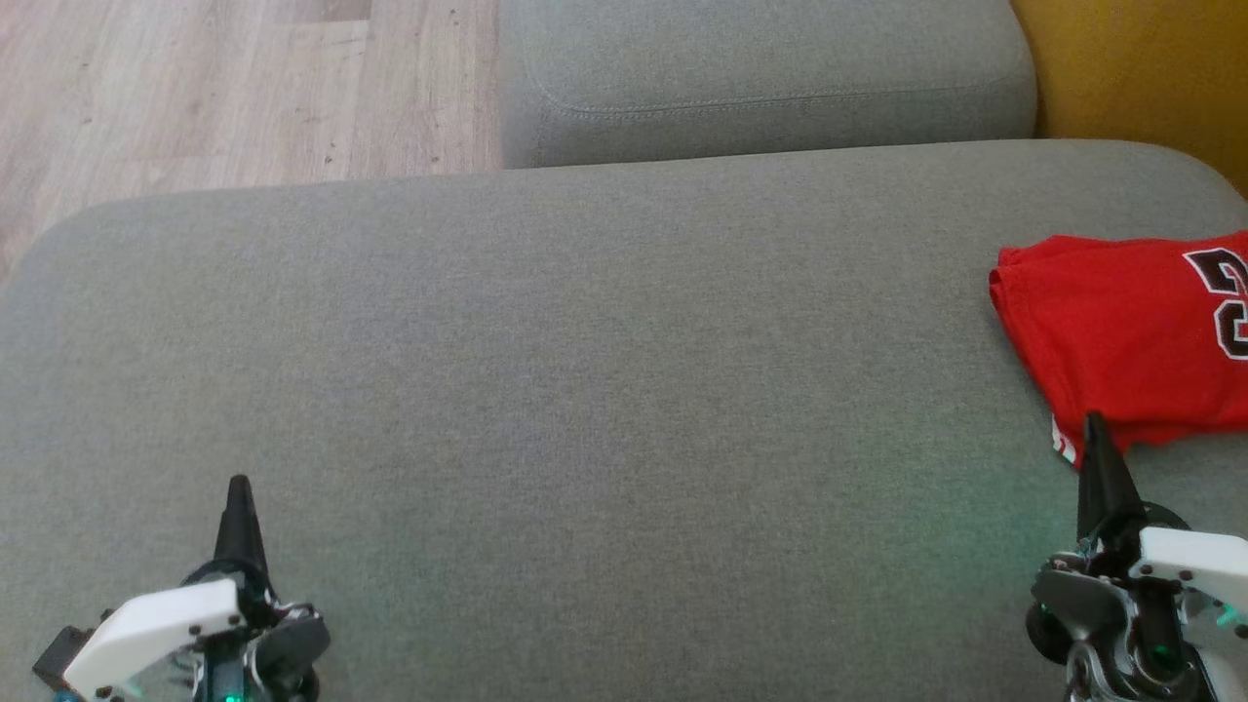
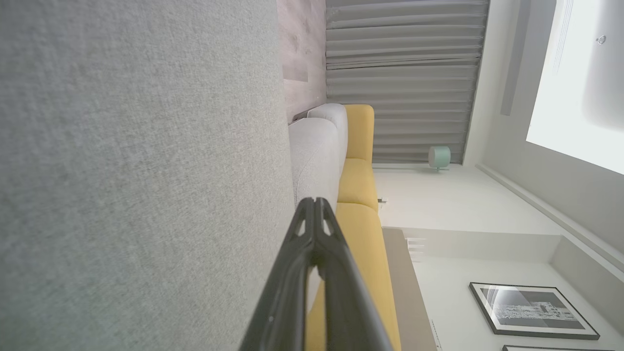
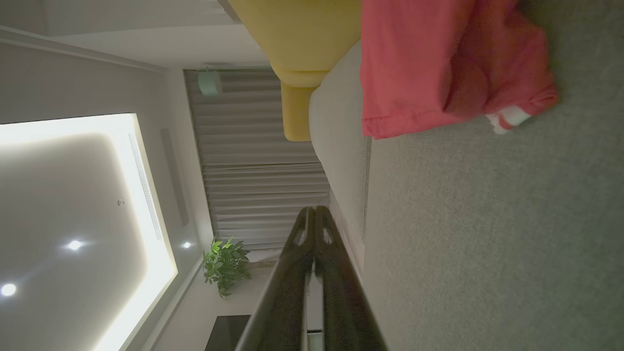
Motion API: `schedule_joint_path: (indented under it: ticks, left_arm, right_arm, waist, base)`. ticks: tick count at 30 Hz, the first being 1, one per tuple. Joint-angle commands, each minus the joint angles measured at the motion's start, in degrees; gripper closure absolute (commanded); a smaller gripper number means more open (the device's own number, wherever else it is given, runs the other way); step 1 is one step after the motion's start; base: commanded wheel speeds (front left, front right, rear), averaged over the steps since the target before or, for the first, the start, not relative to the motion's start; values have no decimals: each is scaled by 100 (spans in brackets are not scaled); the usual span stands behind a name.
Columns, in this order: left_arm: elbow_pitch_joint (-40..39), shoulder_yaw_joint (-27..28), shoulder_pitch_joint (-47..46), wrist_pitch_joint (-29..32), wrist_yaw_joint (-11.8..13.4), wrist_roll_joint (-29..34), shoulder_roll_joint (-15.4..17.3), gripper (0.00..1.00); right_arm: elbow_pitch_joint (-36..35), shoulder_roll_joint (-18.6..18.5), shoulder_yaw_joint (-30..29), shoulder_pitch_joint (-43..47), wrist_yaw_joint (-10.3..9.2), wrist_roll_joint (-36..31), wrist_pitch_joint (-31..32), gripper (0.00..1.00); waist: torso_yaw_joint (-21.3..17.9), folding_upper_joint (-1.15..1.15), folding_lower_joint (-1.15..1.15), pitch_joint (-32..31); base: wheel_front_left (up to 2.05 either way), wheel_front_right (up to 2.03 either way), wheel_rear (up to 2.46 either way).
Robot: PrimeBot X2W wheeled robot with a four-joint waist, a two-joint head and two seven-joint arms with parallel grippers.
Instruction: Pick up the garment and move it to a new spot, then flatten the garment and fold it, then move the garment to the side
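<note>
We judge task approx. done: red garment point(image 1: 1121, 322) lies folded on sofa point(image 1: 585, 341), far right; left gripper point(image 1: 239, 485) & right gripper point(image 1: 1094, 421) clenched, empty.

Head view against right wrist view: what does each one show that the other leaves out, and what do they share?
Head view: the left gripper, shut, at lower left; the wooden floor at the upper left; the black number printed on the red garment. Right wrist view: a lit ceiling panel, grey curtains and a potted plant. Shared: the red garment lying on the grey sofa cushion, the shut right gripper pointing toward it, and yellow upholstery.
</note>
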Motion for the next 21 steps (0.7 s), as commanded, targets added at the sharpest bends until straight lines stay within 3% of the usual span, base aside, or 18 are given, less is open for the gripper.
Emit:
schedule_joint_path:
  ticks: [1, 21]
  left_arm:
    - [-167, 203, -289, 33, -40, -31, 42, 100]
    - [-167, 224, -291, 50, -40, -14, 28, 100]
  right_arm:
    - [-177, -104, 99, -307, -4, 39, 35, 100]
    - [-175, -81, 66, -310, -4, 12, 61, 100]
  waist:
    - [0, 0, 0, 0]
    - [0, 0, 0, 0]
  base:
    - [0, 0, 0]
    - [0, 0, 0]
